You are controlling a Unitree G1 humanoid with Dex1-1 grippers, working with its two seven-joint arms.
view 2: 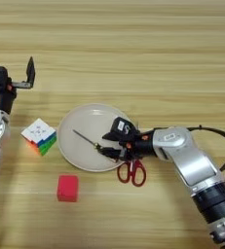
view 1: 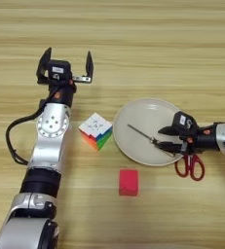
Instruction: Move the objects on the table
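My left gripper [view 1: 67,62] hovers open over bare table [view 1: 133,39] at the far left, beyond the multicoloured Rubik's cube [view 1: 96,130]. Right of the cube lies the round beige plate [view 1: 143,114]. The thin screwdriver [view 1: 140,133] slants across the plate, and only its metal shaft shows. My right gripper [view 1: 163,138] reaches in from the right over the plate's near right rim, closing on the screwdriver's handle end, which it hides. The red-handled scissors [view 1: 190,167] lie just under that gripper, off the plate. In front of the plate sits the small red block [view 1: 128,182].
My left arm [view 1: 50,131] stretches along the left side, close beside the cube, with a black cable looping off it. The right forearm [view 2: 182,151] crosses the table from the right edge.
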